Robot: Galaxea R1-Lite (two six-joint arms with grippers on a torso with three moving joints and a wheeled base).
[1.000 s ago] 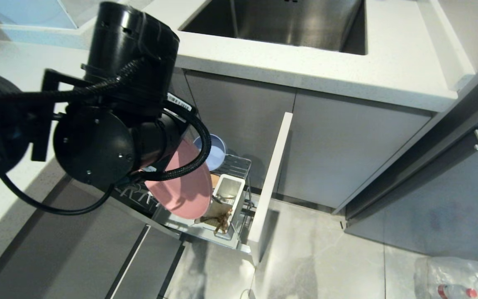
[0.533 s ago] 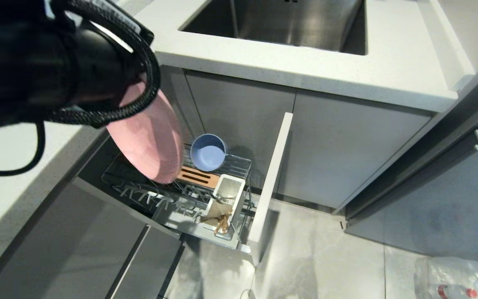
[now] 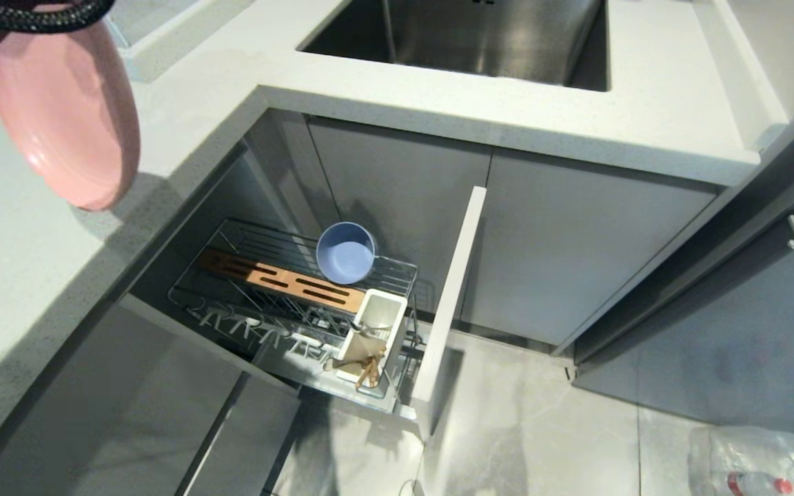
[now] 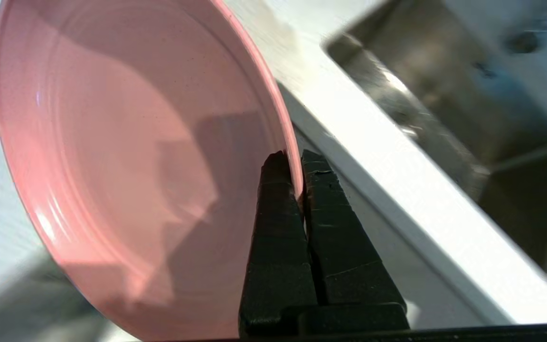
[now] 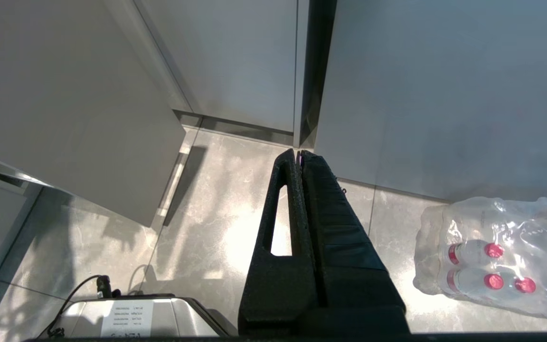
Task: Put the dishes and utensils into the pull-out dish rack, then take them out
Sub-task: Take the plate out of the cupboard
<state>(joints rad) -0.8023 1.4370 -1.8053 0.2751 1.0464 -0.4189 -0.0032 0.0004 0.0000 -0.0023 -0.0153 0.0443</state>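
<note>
The pink plate (image 3: 66,110) hangs at the upper left of the head view, tilted on edge above the pale speckled countertop (image 3: 38,275), its lower rim just clear of the surface and casting a shadow there. The left gripper (image 4: 297,159) pinches the plate's thin rim, jaws clenched on it, with the counter's edge and the steel sink (image 4: 444,109) beyond.

Below, in the middle of the frame, the pull-out dish rack (image 3: 287,303) stands drawn out from the grey cabinet, its top open, bounded on the right by the white drawer front (image 3: 449,310). The round blue-grey bowl (image 3: 346,253) sits at the rack's far corner beside the slotted wooden strip (image 3: 280,279). The white rectangular utensil cup (image 3: 376,331) stands at the near right corner with the chopsticks (image 3: 369,368) showing at its base.

A second ago the plate was low over the rack, with the black arm covering much of it; now plate and arm have risen to the upper left and the chrome wires and prongs lie uncovered.

The right gripper (image 5: 298,156) hangs over the glossy tiled floor (image 5: 216,204), jaws pressed together on nothing, near a wrapped pack of bottles (image 5: 492,256).
</note>
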